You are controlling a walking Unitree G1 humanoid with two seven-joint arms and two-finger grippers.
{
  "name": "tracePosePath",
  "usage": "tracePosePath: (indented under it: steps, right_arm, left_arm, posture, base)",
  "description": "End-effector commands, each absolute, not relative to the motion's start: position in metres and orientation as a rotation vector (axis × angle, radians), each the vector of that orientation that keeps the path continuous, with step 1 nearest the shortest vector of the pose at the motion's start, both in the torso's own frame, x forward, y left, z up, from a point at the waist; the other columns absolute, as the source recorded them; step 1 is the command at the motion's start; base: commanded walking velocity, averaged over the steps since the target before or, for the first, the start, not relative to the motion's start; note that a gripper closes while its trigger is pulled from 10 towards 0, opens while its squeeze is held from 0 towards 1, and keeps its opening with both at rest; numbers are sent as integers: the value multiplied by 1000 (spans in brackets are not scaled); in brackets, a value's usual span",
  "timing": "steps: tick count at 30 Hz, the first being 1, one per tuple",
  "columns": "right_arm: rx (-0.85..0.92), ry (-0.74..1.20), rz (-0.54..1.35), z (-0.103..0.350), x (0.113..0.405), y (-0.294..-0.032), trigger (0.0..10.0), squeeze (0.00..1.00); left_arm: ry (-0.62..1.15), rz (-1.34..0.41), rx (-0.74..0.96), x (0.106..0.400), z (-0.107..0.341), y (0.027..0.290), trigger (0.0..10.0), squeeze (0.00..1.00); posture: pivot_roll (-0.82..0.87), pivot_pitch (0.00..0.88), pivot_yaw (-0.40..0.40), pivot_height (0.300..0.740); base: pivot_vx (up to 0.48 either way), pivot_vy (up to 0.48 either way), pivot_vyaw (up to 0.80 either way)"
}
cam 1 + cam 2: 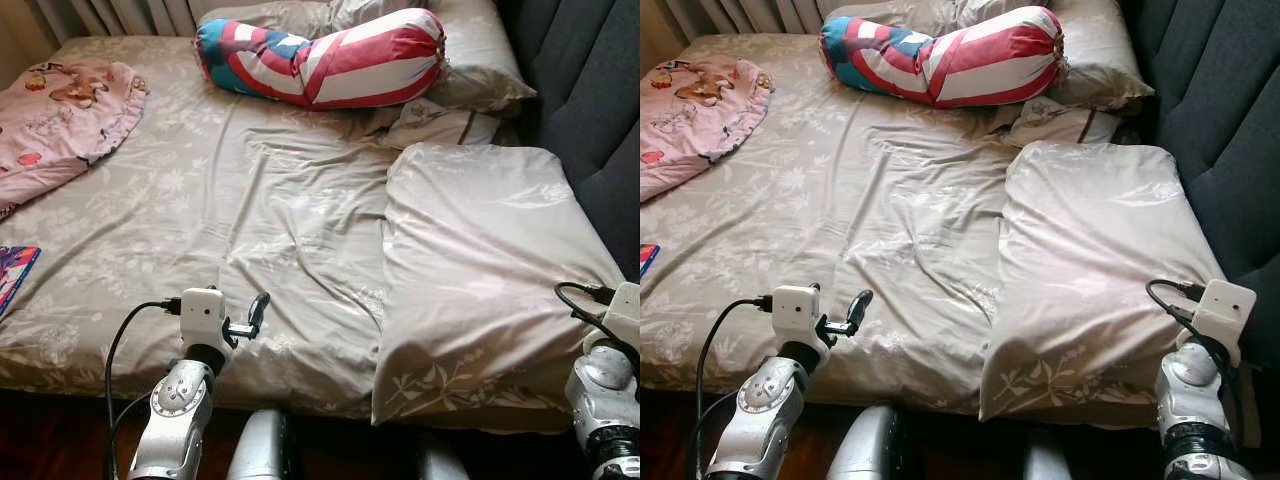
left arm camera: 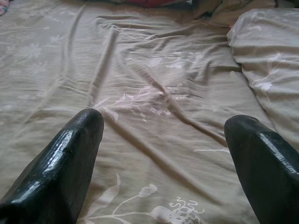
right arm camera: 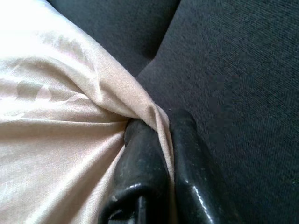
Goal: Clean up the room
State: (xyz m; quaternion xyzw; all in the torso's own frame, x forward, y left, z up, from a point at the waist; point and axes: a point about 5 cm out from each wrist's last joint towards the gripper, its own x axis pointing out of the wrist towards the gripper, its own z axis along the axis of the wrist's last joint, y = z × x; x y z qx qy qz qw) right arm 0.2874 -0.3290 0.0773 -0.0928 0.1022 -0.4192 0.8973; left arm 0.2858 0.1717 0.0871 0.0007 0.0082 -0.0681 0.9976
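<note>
A wide bed (image 1: 200, 200) covered in a beige floral sheet fills the head views. The large beige pillow (image 1: 480, 280) lies on the bed's right side, beside a dark grey upholstered headboard (image 1: 590, 110). Its long axis runs from the near edge of the bed away from the robot, with one short end hanging slightly over the near edge and the other pointing toward the pillows at the far end.

The right pincer (image 3: 161, 140) is at the pillow's right near edge, between pillow and headboard. In the right wrist view its two black fingers are pressed together, with a fold of the pillow's beige cloth pinched between them. The pillow spreads away to the pincer's left and ahead of it.

The left pincer (image 1: 252, 318) hovers above the sheet near the bed's near edge, well to the left of the pillow. Its fingers (image 2: 60, 168) stand wide apart, holding nothing.

At the far end a bolster (image 1: 320, 58) striped red, white and blue lies crosswise. A pink blanket (image 1: 55, 120) is bunched at the far left. A colourful book (image 1: 12, 272) rests at the left edge.
</note>
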Motion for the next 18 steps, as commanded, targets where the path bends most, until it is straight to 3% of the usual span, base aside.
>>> tracePosePath:
  steps: [1,4,5,6,16,17,18]
  right_arm:
    - [-210,149,-953,89,282,-341,10000,0]
    - [-245,122,-943,95,284,-343,10000,0]
    - [-245,123,-944,95,284,-343,10000,788]
    - [-250,121,-949,96,283,-344,10000,1000]
    - [-318,73,-882,104,291,-335,10000,1000]
    - [-264,44,-826,103,296,-327,10000,949]
    - [-234,27,-767,103,300,-320,10000,333]
  left_arm:
    - [31,-129,14,284,83,176,10000,0]
    - [33,-128,15,284,83,177,10000,0]
    - [33,-128,15,284,82,177,10000,0]
    - [33,-129,15,284,82,177,10000,0]
    - [39,-133,11,284,80,176,10000,0]
    - [39,-132,11,284,80,176,10000,0]
    - [40,-132,11,284,80,176,10000,0]
  posture:
    - [-69,80,11,632]
    - [-69,79,11,632]
    - [-70,79,10,632]
    - [-70,79,10,632]
    - [-69,80,10,632]
    - [-69,80,10,632]
    - [-70,79,9,632]
  base:
    - [0,0,0]
    - [0,0,0]
    - [0,0,0]
    - [0,0,0]
    - [0,0,0]
    - [0,0,0]
    - [0,0,0]
